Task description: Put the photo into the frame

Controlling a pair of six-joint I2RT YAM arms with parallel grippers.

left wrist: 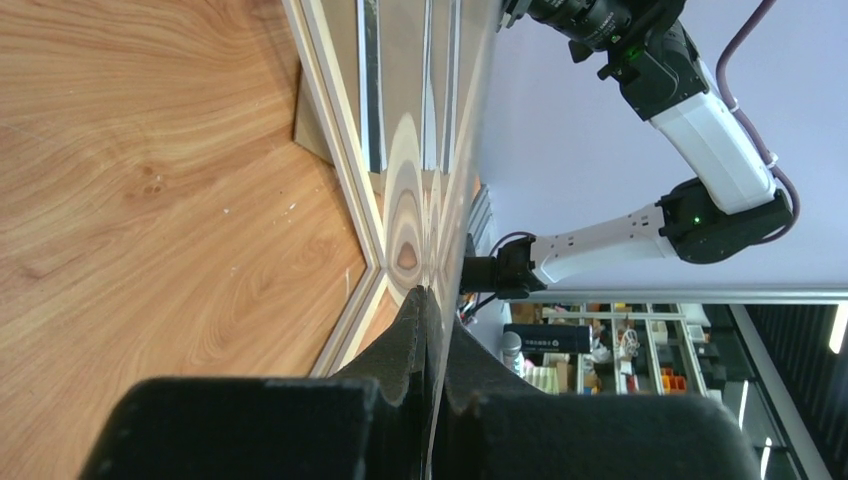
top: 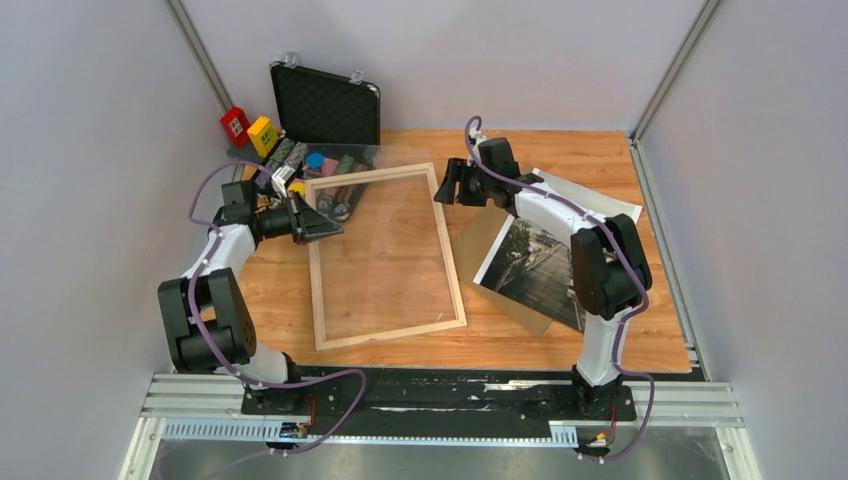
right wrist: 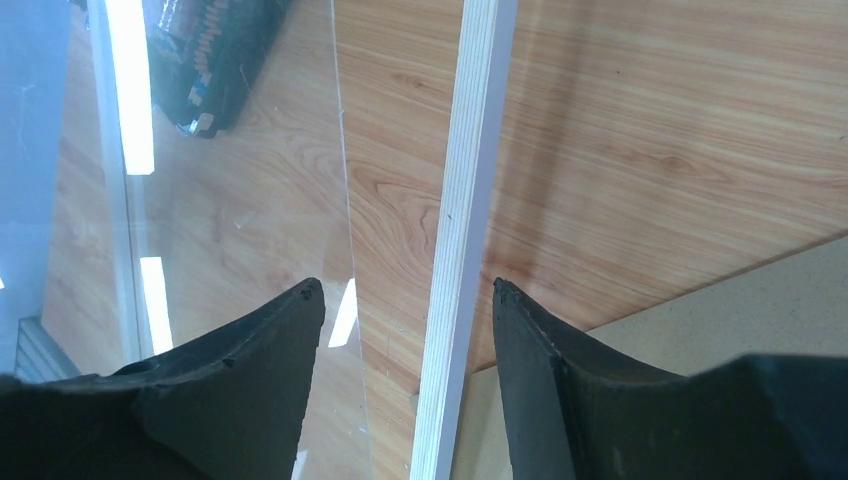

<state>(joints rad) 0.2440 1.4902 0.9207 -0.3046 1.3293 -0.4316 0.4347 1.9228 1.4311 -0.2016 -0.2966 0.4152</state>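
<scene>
Only your left wrist view shows the left gripper (left wrist: 428, 298) pinching the clear pane (left wrist: 412, 100) (overhead blurs it). Your right gripper (right wrist: 405, 290) straddles the frame (right wrist: 468, 180), released.

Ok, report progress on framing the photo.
Done: nothing yet; the photo lies on the table right of the frame. In hand: left gripper shut on the clear pane edge, right gripper open astride a frame rail. Left: photo into frame.

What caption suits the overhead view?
Left tool pinches the clear pane of the frame; right tool straddles its rail; photo lies aside.
</scene>
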